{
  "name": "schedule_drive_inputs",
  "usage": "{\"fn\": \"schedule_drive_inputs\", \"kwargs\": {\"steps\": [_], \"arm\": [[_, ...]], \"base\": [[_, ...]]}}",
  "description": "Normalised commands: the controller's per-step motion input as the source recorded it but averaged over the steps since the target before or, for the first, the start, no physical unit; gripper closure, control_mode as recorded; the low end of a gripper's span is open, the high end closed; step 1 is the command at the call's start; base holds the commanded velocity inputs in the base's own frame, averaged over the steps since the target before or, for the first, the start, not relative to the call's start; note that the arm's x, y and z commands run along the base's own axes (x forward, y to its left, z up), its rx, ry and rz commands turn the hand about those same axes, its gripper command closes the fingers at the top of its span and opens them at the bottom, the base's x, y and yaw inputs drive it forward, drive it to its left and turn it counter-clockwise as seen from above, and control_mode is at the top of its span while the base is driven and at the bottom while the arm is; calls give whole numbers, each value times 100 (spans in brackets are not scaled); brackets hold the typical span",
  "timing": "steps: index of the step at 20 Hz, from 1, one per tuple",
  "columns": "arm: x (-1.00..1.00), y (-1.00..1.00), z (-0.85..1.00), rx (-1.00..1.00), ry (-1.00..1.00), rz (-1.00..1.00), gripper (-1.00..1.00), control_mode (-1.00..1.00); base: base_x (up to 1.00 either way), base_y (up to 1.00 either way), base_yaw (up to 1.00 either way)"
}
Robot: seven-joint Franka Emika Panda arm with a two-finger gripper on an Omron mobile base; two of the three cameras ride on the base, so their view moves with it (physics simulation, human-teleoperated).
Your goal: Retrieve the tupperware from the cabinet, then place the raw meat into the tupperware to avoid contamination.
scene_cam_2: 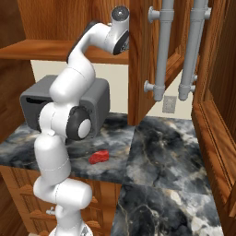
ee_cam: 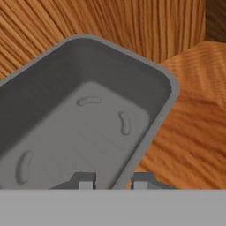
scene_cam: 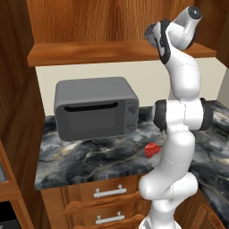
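Inside the cabinet [ee_cam: 185, 132], tupperware [ee_cam: 88, 128] unfilled.

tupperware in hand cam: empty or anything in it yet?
Empty. The hand view looks into the tupperware and shows its bare grey floor with only moulded ridges; the raw meat lies on the counter.

meat [scene_cam: 152, 150]: on desk [scene_cam: 89, 161], right of microwave [scene_cam: 95, 114]
tub [ee_cam: 84, 128]: on wood, rim between hand [ee_cam: 113, 181] tips

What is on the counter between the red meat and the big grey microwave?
Nothing: in the left base view, only bare dark marble countertop lies between the raw meat and the microwave.
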Motion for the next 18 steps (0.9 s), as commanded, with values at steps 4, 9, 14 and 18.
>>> {"fn": "schedule_drive_inputs", "kwargs": {"steps": [4, 9, 14, 18], "arm": [[-7, 2, 0, 0, 0, 0, 100, -100], [-37, 7, 2, -1, -1, 5, 100, -100], [-73, 9, -1, -2, -5, 13, 100, -100], [-83, 7, -16, -5, -3, 17, 100, -100]], "base": [[0, 0, 0], [0, 0, 0], [0, 0, 0], [0, 0, 0]]}}
